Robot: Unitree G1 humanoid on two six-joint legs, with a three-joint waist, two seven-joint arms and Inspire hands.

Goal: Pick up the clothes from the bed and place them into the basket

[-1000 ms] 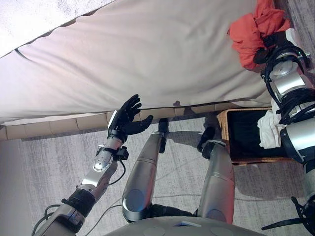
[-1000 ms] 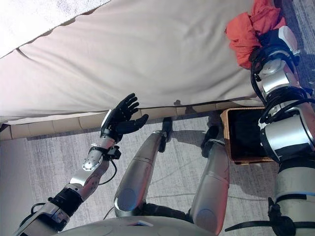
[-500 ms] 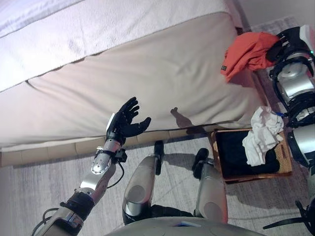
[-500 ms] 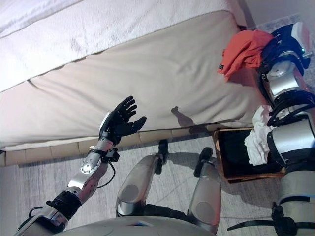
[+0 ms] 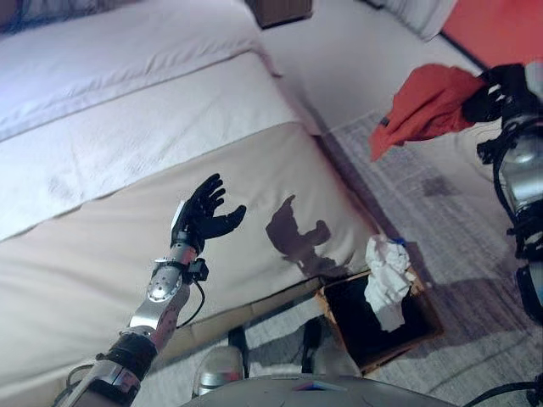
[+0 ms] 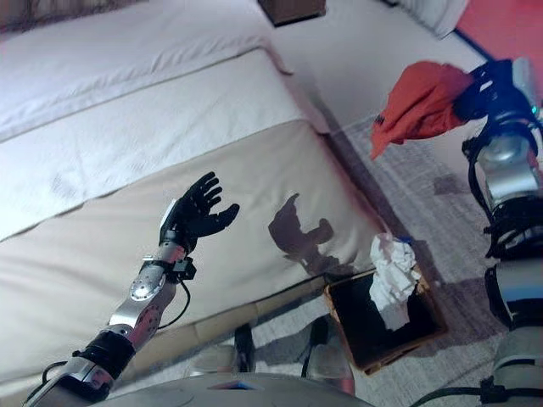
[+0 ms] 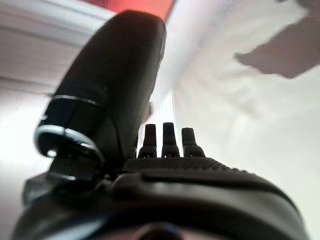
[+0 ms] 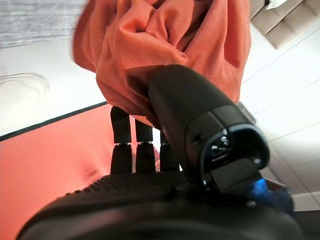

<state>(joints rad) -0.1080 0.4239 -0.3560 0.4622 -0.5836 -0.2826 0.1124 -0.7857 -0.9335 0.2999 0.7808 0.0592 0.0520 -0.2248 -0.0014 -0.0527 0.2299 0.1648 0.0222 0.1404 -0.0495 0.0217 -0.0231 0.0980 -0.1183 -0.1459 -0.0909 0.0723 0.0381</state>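
left hand (image 5: pixel 202 214) is up over the bed (image 5: pixel 102 153), fingers spread and straight, holding nothing; its wrist view shows bedding, floor and a red wall past the fingertips. bed surface looks bare in both eye views, just a dark shadow near its corner, no clothes visible on it.

basket (image 5: pixel 418 332) sits on the floor just beside the bed corner, dark lining inside. a white garment (image 5: pixel 387 280) is crumpled in it, part draped over the rim at the bed side. rest of the basket shows dark lining only, plenty of room.

right hand (image 6: pixel 482 91) is raised high on the right, well apart from the basket and off to the side of it, over the floor. fingers and thumb are curled round an orange garment (image 5: pixel 424 100), which hangs bunched from the grip and is clear of the bed; right wrist view shows the thumb pressed into the orange cloth with fingers tucked into it.

progress, as a judgement: one piece in the basket, the orange one lifted, not yet dropped. what's left looks like bringing the right hand down over the basket and letting go. no other clothes to fetch as far as the views show.
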